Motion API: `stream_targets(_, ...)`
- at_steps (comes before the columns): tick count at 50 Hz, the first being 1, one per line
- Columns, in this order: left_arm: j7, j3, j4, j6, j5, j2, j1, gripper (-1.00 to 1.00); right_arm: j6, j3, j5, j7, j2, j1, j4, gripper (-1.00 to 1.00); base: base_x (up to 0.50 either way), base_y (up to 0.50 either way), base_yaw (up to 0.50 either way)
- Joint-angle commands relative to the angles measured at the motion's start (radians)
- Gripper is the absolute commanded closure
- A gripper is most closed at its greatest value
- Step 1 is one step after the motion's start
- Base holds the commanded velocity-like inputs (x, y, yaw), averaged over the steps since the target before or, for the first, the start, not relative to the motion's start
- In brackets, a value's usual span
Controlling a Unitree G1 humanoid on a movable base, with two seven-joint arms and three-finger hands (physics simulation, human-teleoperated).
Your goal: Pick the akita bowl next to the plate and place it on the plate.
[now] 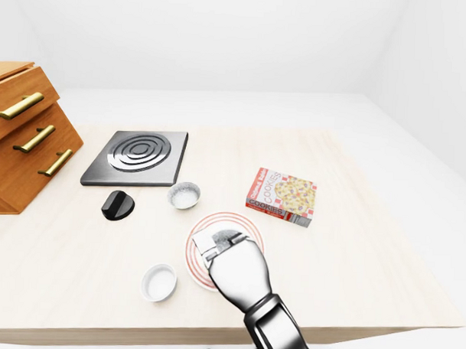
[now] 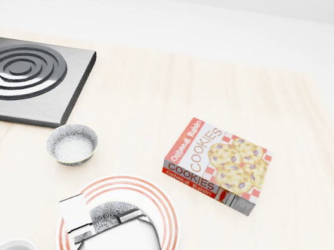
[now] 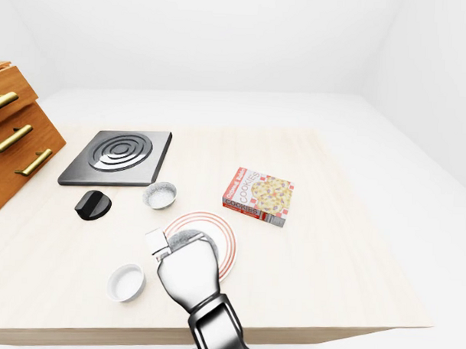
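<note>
Your bench (image 1: 353, 248) carries the plate (image 2: 167, 218) near its near edge. Over it your right hand (image 1: 229, 255) holds the akita bowl (image 2: 111, 210), fingers (image 1: 208, 242) closed on its rim. You are placing: lower it, then release.

Your head view: red-ringed round plate (image 2: 164, 217) at bottom centre; patterned grey ceramic bowl (image 2: 72, 144) just above-left; cardboard cookie box (image 2: 218, 165) to its right; square metal burner plate (image 2: 24, 78) upper left.
</note>
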Motion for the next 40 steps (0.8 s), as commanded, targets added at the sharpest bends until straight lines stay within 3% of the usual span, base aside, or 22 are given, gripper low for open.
stream_targets(1, 0.003, 0.002, -0.005, 0.000, -0.003, 0.003, -0.001, -1.00, 0.000, -0.041, -0.021, -0.049, 0.005, -0.011, 0.036, 1.00, 0.00, 0.00, 0.00)
stream_targets(40, 0.001, -0.001, -0.003, 0.000, 0.000, 0.000, -0.002, -1.00, 0.000, -0.095, 0.028, -0.176, 0.025, -0.031, 0.215, 1.00, 0.00, 0.00, 0.00)
